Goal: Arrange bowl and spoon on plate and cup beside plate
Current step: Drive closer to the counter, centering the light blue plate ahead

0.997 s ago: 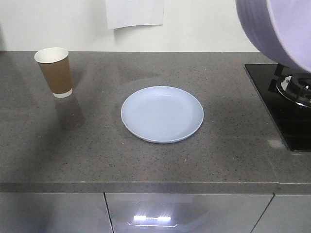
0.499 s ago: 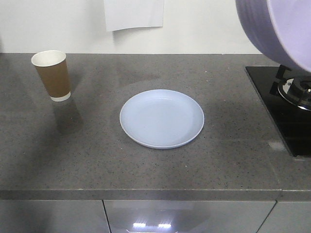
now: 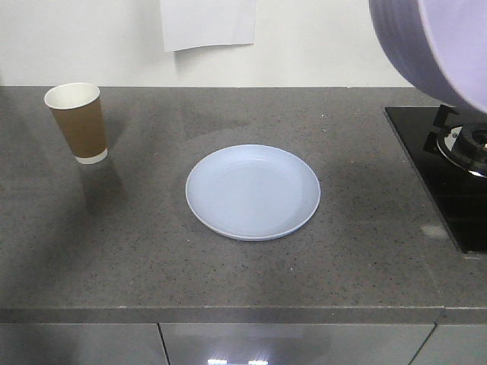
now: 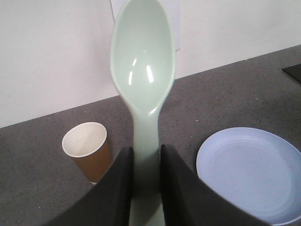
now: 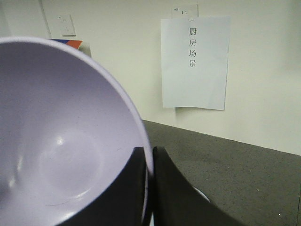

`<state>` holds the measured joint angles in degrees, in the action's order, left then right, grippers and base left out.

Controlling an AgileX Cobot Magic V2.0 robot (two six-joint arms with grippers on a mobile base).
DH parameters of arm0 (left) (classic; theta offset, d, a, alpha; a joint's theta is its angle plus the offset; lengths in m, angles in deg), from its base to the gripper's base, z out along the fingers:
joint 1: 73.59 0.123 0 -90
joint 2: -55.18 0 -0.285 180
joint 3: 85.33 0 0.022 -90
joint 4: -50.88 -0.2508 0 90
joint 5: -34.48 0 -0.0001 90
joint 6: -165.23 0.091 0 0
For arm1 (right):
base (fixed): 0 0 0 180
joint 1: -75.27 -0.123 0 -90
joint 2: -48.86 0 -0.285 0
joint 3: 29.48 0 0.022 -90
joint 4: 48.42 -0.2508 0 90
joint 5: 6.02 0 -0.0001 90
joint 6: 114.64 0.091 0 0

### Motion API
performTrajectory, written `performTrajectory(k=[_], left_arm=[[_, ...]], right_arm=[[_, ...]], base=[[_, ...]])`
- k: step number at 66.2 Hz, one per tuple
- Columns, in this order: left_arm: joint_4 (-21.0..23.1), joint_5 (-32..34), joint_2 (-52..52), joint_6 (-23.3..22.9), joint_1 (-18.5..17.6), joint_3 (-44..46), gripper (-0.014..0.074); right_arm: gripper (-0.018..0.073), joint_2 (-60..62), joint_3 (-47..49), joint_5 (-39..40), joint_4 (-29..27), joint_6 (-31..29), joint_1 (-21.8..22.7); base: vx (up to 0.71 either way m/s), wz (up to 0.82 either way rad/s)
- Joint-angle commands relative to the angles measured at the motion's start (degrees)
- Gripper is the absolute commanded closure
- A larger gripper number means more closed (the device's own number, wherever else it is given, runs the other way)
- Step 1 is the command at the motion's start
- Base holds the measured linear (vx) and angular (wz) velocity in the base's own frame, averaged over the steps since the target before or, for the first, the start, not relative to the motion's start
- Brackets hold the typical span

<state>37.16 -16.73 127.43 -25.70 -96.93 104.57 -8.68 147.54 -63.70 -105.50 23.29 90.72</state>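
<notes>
- The spoon [image 4: 143,61] stands scoop-up in the left jaws, which pinch its handle from both sides. It is held in the air over the tabletop [image 3: 152,258].
- The bowl [image 5: 61,155] hangs tilted in the right jaws, which are clamped on its rim, 1 inside the wall and 1 outside. In the front view it fills the upper right corner, above the stove [image 3: 456,175] and well apart from the plate.
- The plate [image 3: 253,192] lies bare in the middle of the tabletop. The cup [image 3: 76,122] stands upright well apart to its left, nearer the wall.
- Over the last second the whole tabletop scene has slid lower in the front view. Plate, cup, stove and the sheet of paper [image 3: 207,23] on the wall have all moved together.
- Plate and cup have kept their spacing, and the bowl has held its corner of the frame. That reads as the robot or its camera shifting, not as anything being set down.
- None of the 3 placements is done yet, and this looks like the approach.
- The bowl probably goes first. It must travel left, come down and level out over the plate.
- With both jaws full, the cup will likely wait.
</notes>
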Motion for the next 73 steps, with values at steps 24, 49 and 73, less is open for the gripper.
performTrajectory(k=[24,49,73], left_arm=[[-0.61,3.74,-0.99,-0.44,-0.11,1.6,0.0602],[-0.61,3.74,-0.99,-0.44,-0.11,1.6,0.0602],[-0.61,3.74,-0.99,-0.44,-0.11,1.6,0.0602]], right_arm=[[0.0564,0.09,1.34,2.81,-3.22,-0.39,0.11],[0.0564,0.09,1.34,2.81,-3.22,-0.39,0.11],[0.0564,0.09,1.34,2.81,-3.22,-0.39,0.11]], base=[[0.03,0.0],[0.03,0.0],[0.03,0.0]])
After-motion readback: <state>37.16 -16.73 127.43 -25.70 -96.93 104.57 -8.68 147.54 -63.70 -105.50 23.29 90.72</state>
